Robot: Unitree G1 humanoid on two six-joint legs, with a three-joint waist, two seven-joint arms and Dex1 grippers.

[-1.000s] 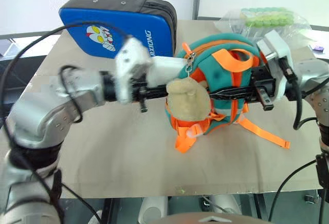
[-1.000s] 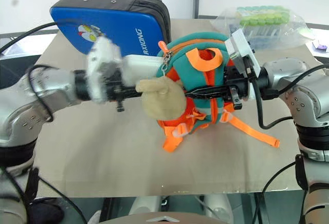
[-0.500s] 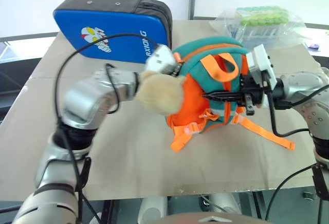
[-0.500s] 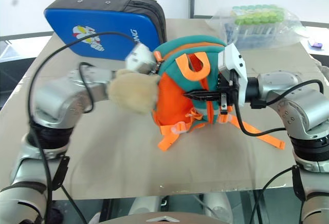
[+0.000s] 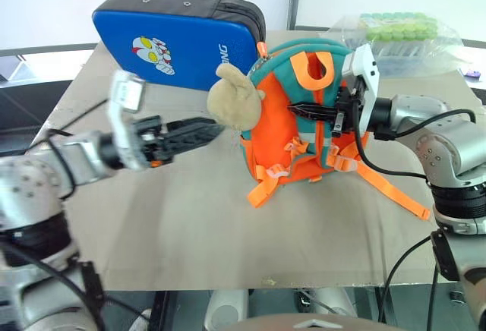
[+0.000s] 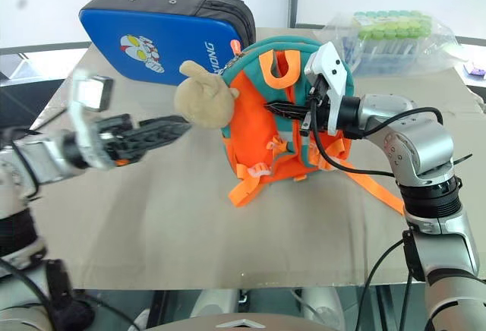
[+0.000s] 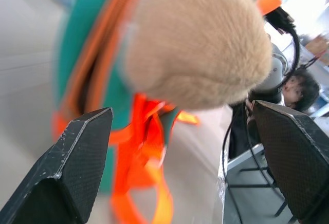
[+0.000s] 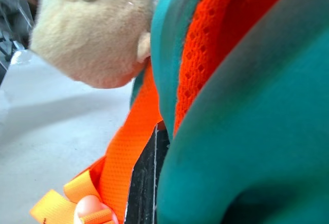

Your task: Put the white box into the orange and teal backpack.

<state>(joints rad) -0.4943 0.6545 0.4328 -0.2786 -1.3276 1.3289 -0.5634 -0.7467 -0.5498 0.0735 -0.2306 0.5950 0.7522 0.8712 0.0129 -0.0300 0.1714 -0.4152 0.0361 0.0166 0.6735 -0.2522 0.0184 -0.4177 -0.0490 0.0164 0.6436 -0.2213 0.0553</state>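
On the table (image 5: pixel 190 217) stands the orange-and-teal backpack (image 5: pixel 292 137), right end effector (image 5: pixel 298 109) clenched on it, left end effector (image 5: pixel 199 130) released.

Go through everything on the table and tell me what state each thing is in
Backpack: upright on the table.
Plush toy: hanging at the backpack's side.
Blue case: standing on edge, zipped shut.
Left hand: open, empty.
Right hand: shut on the backpack's strap.
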